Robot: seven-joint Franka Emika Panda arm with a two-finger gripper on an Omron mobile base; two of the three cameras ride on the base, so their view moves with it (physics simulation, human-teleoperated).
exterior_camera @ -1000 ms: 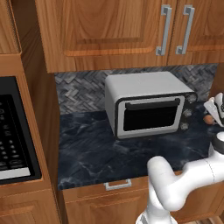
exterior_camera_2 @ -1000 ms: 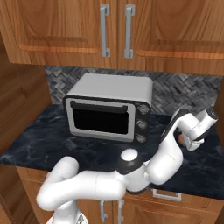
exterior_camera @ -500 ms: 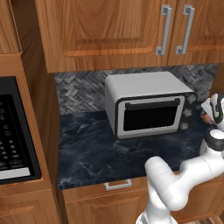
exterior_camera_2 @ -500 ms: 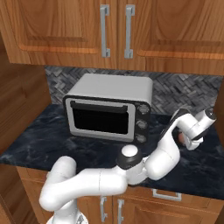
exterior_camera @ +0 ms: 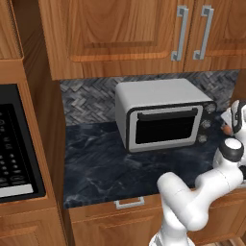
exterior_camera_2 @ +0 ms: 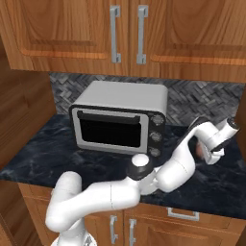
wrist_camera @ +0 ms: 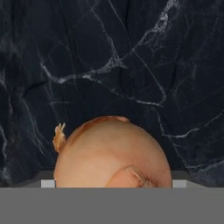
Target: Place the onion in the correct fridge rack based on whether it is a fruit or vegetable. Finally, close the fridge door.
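The tan-brown onion (wrist_camera: pixel 111 157) sits close against the hand camera, between the jaws, with dark marble counter beyond it. My gripper (wrist_camera: pixel 113 183) is shut on the onion, and the onion covers most of the fingertips. In the right base view the gripper (exterior_camera_2: pixel 212 154) hangs over the right end of the counter, with the onion (exterior_camera_2: pixel 199 152) peeking out behind it. In the left base view the onion (exterior_camera: pixel 226 129) shows at the right edge, next to the white hand (exterior_camera: pixel 237 116). The fridge rack and the fridge door are out of view.
A white toaster oven (exterior_camera_2: pixel 120 117) stands on the dark marble counter (exterior_camera_2: pixel 43 149), left of the hand. Wooden upper cabinets (exterior_camera_2: pixel 129 29) with grey bar handles hang above. A black wall oven (exterior_camera: pixel 12 144) sits at the far left. Drawers run below the counter.
The arm's elbow has risen slightly. The hand with the onion has barely shifted over the right end of the counter.
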